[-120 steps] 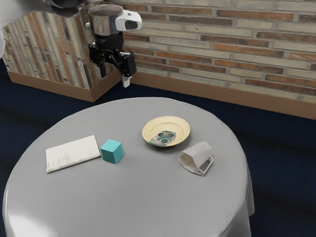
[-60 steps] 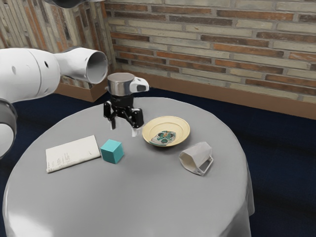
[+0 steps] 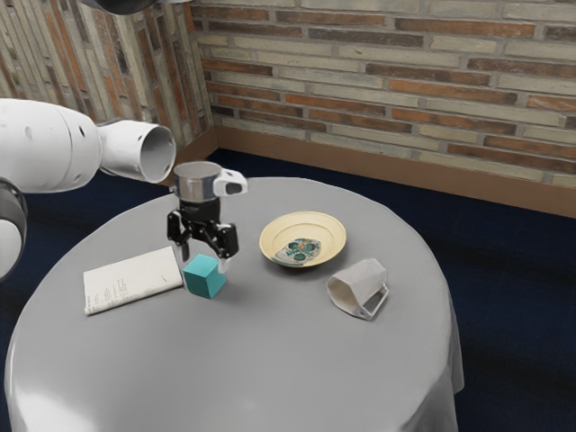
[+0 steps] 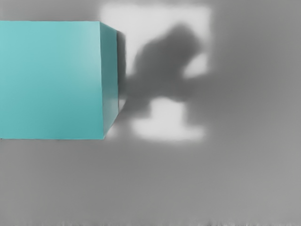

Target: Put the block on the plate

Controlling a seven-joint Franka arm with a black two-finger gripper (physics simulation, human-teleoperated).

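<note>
My gripper [image 3: 203,261] is low over the table with its fingers apart, one on either side of the block's top as the exterior view shows it. The teal block [image 3: 205,282] rests on the grey table; I cannot tell how deep the fingertips reach beside it. Large and near in the wrist view, the block [image 4: 51,80] lies off to one side of the hand's centre, with a shadow on the tabletop beside it. A cream plate [image 3: 317,221] with a green patterned middle stands toward the exterior view's right of the block.
A white booklet [image 3: 133,280] lies close to the block on the exterior view's left. Past the plate, toward the exterior view's right, a pale mug [image 3: 356,284] lies on its side. The round table [image 3: 270,369] has a draped edge.
My hand has come down from beyond the table's far edge, first over the table, then lower and toward the exterior view's left, to the block. Block and plate have not moved.
</note>
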